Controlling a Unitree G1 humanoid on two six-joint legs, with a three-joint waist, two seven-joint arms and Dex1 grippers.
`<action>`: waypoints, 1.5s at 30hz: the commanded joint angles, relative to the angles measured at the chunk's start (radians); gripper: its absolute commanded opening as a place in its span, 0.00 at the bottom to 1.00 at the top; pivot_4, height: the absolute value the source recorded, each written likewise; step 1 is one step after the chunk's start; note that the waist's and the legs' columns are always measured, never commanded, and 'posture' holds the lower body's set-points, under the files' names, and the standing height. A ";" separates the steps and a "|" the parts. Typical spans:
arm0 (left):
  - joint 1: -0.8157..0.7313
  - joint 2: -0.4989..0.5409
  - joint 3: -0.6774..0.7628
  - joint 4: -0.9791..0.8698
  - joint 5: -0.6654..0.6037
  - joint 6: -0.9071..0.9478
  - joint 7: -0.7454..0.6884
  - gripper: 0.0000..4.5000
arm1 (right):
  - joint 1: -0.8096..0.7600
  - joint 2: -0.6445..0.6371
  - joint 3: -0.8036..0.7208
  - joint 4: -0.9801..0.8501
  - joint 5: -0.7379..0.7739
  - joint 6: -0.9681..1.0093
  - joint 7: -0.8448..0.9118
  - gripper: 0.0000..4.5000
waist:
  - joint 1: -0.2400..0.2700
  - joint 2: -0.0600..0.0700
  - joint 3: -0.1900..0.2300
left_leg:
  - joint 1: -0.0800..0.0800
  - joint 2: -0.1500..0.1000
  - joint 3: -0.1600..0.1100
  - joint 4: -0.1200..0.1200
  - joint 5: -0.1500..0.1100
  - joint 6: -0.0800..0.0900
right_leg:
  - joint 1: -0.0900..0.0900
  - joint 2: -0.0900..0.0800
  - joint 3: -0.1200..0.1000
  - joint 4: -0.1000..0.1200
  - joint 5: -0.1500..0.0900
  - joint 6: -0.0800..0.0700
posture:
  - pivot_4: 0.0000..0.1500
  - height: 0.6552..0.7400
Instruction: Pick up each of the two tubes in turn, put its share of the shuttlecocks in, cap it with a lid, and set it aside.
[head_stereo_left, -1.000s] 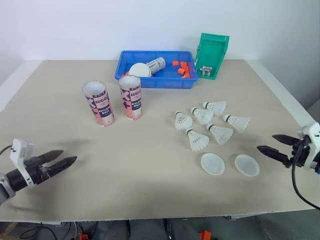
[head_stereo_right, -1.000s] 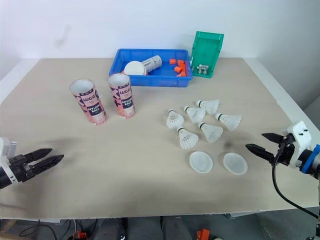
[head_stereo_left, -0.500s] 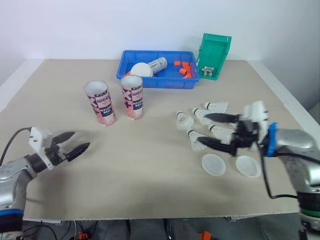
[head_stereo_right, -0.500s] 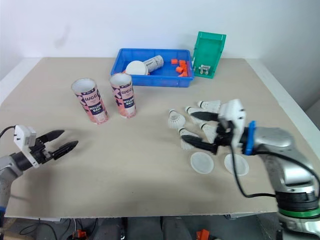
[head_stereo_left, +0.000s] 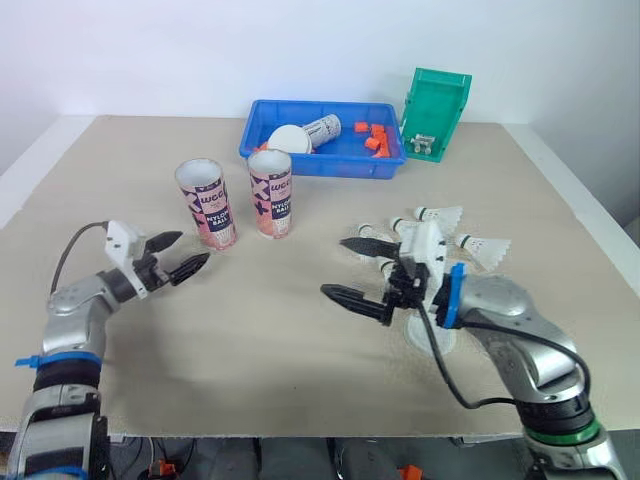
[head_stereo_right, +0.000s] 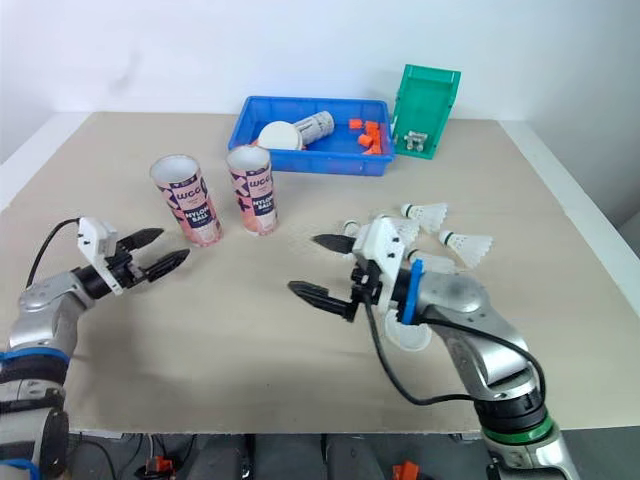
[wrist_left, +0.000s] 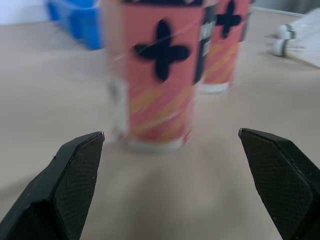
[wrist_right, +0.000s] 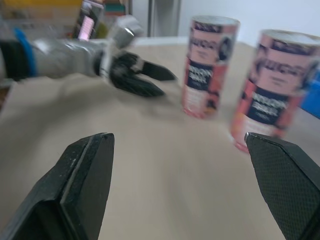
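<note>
Reaching for: left tube (head_stereo_left: 208, 205), upright, mouth open, standing left of the surface's middle in front of the blue tray (head_stereo_left: 320, 168) at the far edge; judged the first pick, not yet lifted.
Left tool (head_stereo_left: 190, 250): fingers spread wide, empty, aimed at the tube's lower half from the near-left side, near it but apart.
Right tool (head_stereo_left: 333, 267): fingers spread wide, empty, hovering over the middle of the surface, pointed toward both tubes.
Right tube (head_stereo_left: 272, 195): upright just beside the left one, not touching it.
Shuttlecocks (head_stereo_left: 437, 214): lying in a cluster toward the right edge, partly hidden behind the right arm.
Lid (head_stereo_right: 408, 336): white disc lying flat under the right forearm, toward the near edge, partly covered.
Handling: probably thin card, light and hollow, so easy to tip, dent or push along; printed wall likely smooth, apt to slide in a loose pinch.
Hold: across mid-body, one finger either side, gentle squeeze, mouth kept upward for loading.
Risk: knocking the neighbouring tube while closing; crushing the wall with too firm a squeeze.
</note>
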 joint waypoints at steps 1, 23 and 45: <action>-0.071 0.019 -0.002 0.104 0.028 -0.059 -0.020 1.00 | 0.000 0.016 -0.015 -0.074 0.042 0.020 -0.030 1.00 | 0.000 0.000 0.000 | 0.000 0.000 0.000 0.000 0.000 0.000 | 0.000 0.000 0.000 0.000 0.000 0.000 | 1.00 0.57; -0.355 -0.106 -0.022 0.499 0.164 -0.181 0.153 1.00 | 0.022 0.020 -0.033 -0.212 0.125 0.103 -0.131 1.00 | 0.013 -0.001 0.000 | -0.004 0.000 -0.005 0.002 0.000 0.000 | 0.000 0.001 -0.003 0.000 0.002 0.004 | 1.00 0.57; -0.350 -0.142 -0.011 0.500 0.187 -0.199 0.135 0.67 | 0.034 -0.012 -0.051 -0.215 0.140 0.107 -0.140 1.00 | 0.012 -0.001 0.000 | -0.005 0.000 -0.008 0.002 0.000 0.000 | 0.000 0.002 -0.004 0.000 0.002 0.004 | 1.00 0.57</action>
